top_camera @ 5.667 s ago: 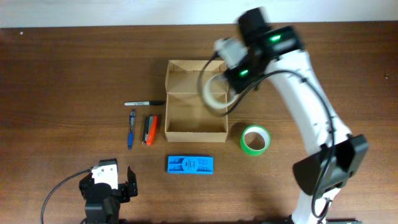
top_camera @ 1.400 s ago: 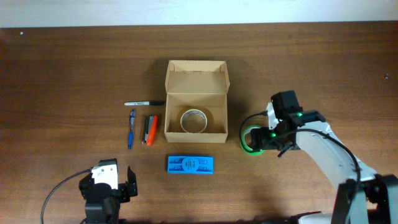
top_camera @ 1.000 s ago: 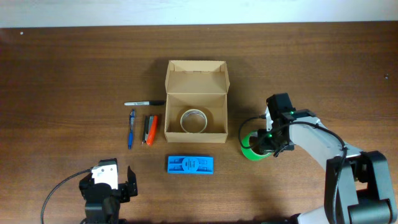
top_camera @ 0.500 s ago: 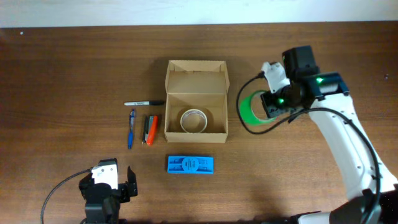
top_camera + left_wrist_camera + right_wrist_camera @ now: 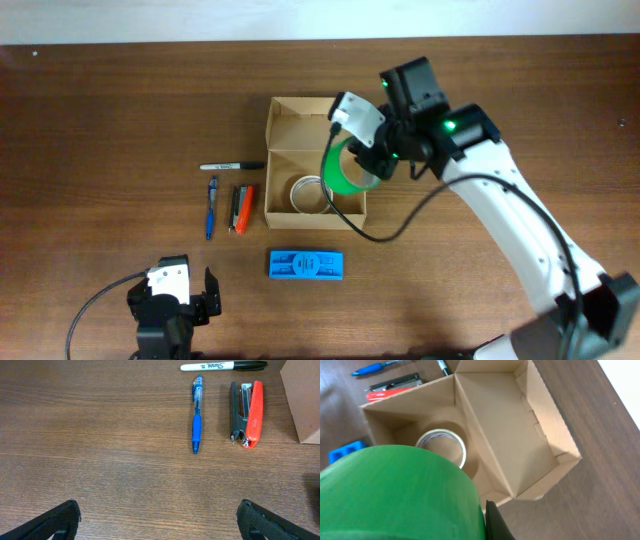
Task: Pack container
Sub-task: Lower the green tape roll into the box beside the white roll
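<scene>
The container (image 5: 315, 214) is an open tan cardboard box at mid-table, its lid flap (image 5: 312, 123) folded back. A pale tape roll (image 5: 307, 194) lies flat inside it. My right gripper (image 5: 366, 163) is shut on a green tape roll (image 5: 344, 171) and holds it above the box's right side. In the right wrist view the green roll (image 5: 395, 495) fills the lower left, one dark fingertip (image 5: 495, 522) presses its rim, and the box (image 5: 495, 415) lies below. My left gripper (image 5: 172, 290) rests open near the front left edge, jaws wide over bare wood (image 5: 160, 520).
Left of the box lie a black marker (image 5: 232, 165), a blue pen (image 5: 211, 207) and an orange-and-black stapler (image 5: 241, 208). A flat blue case (image 5: 305, 264) sits in front of the box. The left wrist view shows the pen (image 5: 196, 420) and stapler (image 5: 247, 412) ahead.
My right gripper has lifted the green tape roll off the table at the box's right and carried it left, over the box's right side. The left arm has not moved.
</scene>
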`<state>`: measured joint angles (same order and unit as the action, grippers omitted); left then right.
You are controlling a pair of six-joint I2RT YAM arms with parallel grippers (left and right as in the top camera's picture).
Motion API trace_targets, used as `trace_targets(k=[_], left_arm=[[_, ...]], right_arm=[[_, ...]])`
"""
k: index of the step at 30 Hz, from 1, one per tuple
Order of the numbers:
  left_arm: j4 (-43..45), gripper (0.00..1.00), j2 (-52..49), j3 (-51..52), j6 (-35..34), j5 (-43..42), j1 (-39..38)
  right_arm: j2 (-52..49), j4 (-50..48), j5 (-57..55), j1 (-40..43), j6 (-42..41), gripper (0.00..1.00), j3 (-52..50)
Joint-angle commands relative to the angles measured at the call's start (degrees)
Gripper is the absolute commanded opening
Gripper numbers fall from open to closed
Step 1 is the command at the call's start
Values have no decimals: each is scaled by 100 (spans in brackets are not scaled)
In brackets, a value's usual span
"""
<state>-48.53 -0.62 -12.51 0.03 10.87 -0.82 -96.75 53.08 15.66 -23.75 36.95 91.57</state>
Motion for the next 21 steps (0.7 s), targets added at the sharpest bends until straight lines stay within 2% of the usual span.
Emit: trace_targets(k=[1, 13, 21], left_arm=[[11, 100, 28, 48, 87, -61, 31], [11, 100, 28, 48, 87, -61, 31], [11, 100, 28, 48, 87, -61, 31]], right_arm=[[-461, 133, -153, -33, 168, 4, 614], [-1589, 195, -356, -487, 616, 3, 885], [-1969, 131, -389, -514, 634, 4, 885]])
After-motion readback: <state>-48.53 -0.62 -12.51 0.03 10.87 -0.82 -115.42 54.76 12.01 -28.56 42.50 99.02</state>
